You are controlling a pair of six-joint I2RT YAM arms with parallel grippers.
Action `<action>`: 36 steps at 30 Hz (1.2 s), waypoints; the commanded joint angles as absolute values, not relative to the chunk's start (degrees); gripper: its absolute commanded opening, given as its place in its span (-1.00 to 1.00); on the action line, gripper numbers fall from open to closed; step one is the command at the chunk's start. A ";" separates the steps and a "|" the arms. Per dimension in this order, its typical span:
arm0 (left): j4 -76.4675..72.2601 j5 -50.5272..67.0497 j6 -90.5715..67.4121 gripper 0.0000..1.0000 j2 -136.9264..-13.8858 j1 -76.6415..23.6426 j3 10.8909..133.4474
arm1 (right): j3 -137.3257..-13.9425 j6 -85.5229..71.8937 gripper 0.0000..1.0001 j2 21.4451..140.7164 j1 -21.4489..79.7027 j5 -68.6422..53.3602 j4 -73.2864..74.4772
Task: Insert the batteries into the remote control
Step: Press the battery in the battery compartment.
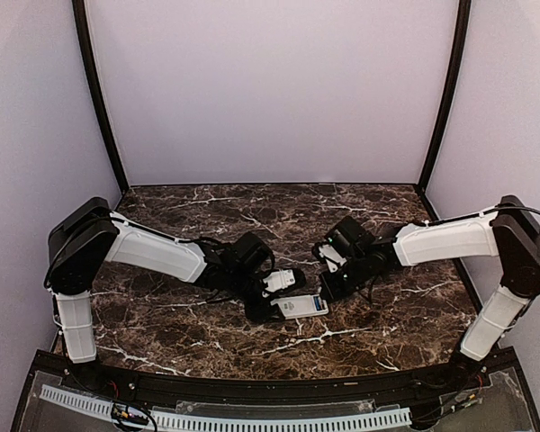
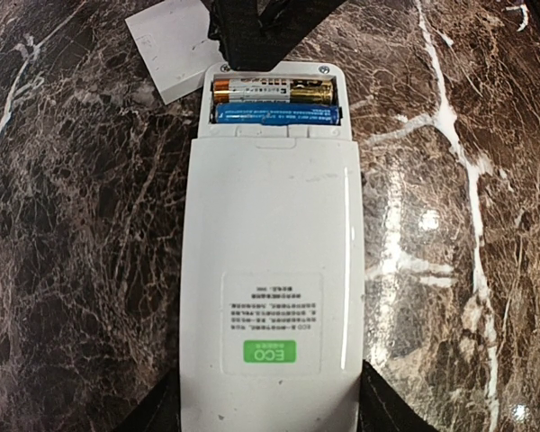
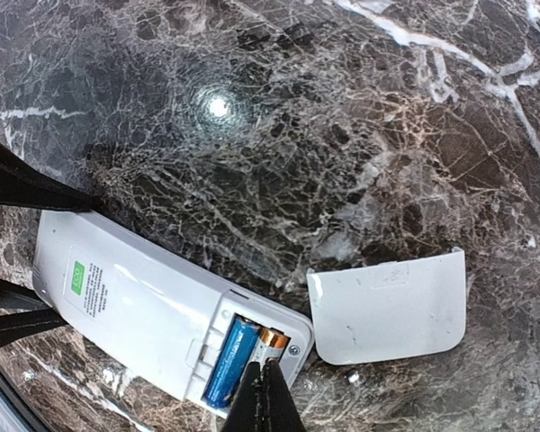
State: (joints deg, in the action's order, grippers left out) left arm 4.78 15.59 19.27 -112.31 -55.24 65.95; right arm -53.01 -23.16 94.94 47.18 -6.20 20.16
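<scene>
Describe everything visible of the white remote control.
The slim white plastic remote control lies back-up on the dark marble table, a green ECO label near one end. Its battery bay is uncovered, holding a gold battery and a blue battery. The left gripper clamps its label end; the shut right gripper is poised at the bay.

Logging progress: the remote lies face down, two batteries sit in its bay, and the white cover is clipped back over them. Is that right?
Not quite: the white cover lies loose on the table beside the remote control, its bay open, as the right wrist view shows. The rest holds: face down, two batteries in the bay.
</scene>
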 commanded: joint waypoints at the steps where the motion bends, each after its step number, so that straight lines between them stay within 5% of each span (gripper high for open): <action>1: 9.06 16.02 18.64 -0.13 -114.79 -55.21 65.32 | -58.89 -21.80 -1.00 92.66 47.46 -4.85 27.44; 19: 8.77 16.21 18.80 -0.13 -114.79 -55.16 65.13 | -55.11 -25.53 -1.00 99.91 47.01 -8.94 23.45; 29: 9.02 15.68 18.39 -0.05 -114.11 -55.11 65.06 | -64.23 -23.35 -1.00 94.80 46.39 -3.20 33.55; 36: 9.23 15.30 17.66 0.51 -109.79 -55.11 63.36 | -68.03 -18.76 -0.12 93.51 42.17 3.48 42.08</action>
